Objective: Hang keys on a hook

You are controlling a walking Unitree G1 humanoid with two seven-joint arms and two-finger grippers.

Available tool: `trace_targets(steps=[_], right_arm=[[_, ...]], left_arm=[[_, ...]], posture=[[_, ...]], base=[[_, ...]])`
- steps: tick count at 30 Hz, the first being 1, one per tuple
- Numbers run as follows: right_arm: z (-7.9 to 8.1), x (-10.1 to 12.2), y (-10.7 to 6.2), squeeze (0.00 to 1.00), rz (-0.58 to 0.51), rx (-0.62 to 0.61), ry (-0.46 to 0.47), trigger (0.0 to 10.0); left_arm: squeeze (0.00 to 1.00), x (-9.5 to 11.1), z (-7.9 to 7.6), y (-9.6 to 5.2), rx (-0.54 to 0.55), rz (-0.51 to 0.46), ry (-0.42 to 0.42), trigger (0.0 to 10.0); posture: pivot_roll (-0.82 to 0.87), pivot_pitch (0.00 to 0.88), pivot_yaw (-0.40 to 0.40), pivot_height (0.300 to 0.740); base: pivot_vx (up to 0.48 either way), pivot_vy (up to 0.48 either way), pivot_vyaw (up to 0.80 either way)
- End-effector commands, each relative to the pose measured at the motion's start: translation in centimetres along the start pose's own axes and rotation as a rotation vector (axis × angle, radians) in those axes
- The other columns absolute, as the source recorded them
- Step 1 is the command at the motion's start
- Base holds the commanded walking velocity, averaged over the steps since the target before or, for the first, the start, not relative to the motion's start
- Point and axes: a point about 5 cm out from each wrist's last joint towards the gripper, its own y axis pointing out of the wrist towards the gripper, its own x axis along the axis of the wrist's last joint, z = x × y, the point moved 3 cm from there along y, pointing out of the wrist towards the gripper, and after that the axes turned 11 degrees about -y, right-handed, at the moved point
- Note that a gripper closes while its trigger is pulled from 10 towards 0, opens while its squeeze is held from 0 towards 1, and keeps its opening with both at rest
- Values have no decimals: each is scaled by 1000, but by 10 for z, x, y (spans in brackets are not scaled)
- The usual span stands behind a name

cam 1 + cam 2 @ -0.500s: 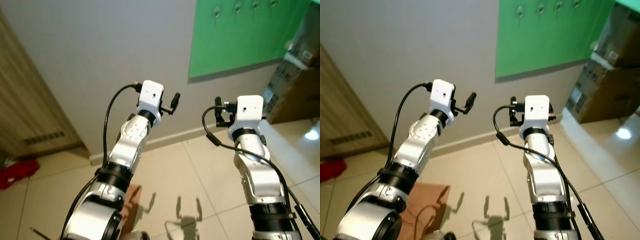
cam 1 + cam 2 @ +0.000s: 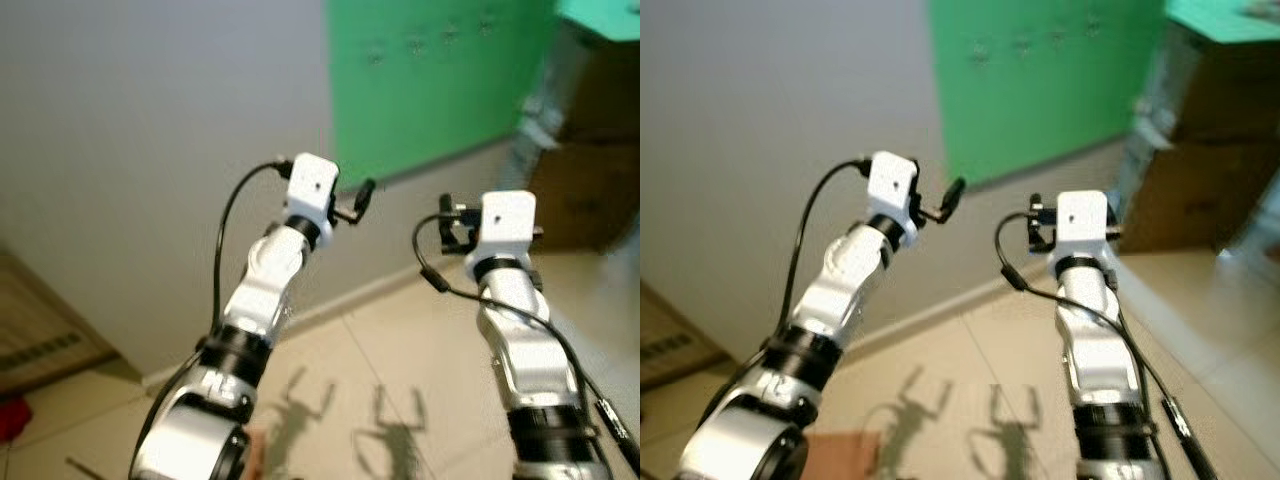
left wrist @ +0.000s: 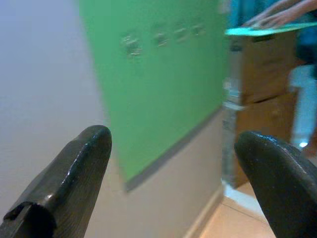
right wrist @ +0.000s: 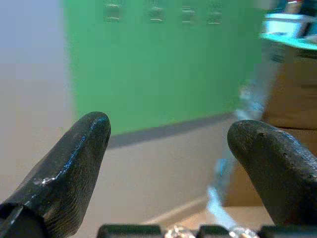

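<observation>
On the left, the left pincer (image 3: 168, 163) is raised toward the grey wall (image 2: 150, 150), its two black fingers (image 3: 74, 173) spread wide with nothing between them. Further right, the right pincer (image 4: 173, 158) is held up at a similar height, likewise spread and empty. Beyond both hangs the green board (image 2: 430, 90) carrying a row of small hooks (image 4: 156, 11) near its top edge, and to its right stand cardboard boxes (image 2: 585, 195).

The keys cannot be made out anywhere. That is the main risk: with both pincers empty, an approach to the hooks would accomplish nothing. The blur also suggests the robot is moving, so misjudging its distance from the wall is possible.

No writing or brand is legible.
</observation>
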Motion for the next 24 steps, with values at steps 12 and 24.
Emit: trace_targets(steps=[12,24], right_arm=[[2,1,1,0,-6,-2,18,10000],[-21,-7,-4,0,11,-127,-1,10000]], left_arm=[[0,2,4,-4,21,-7,76,10000],[0,1,5,-4,21,-5,53,10000]], posture=[[-163,0,76,740],[-168,0,77,740]], base=[[195,-110,248],[0,-258,-253]])
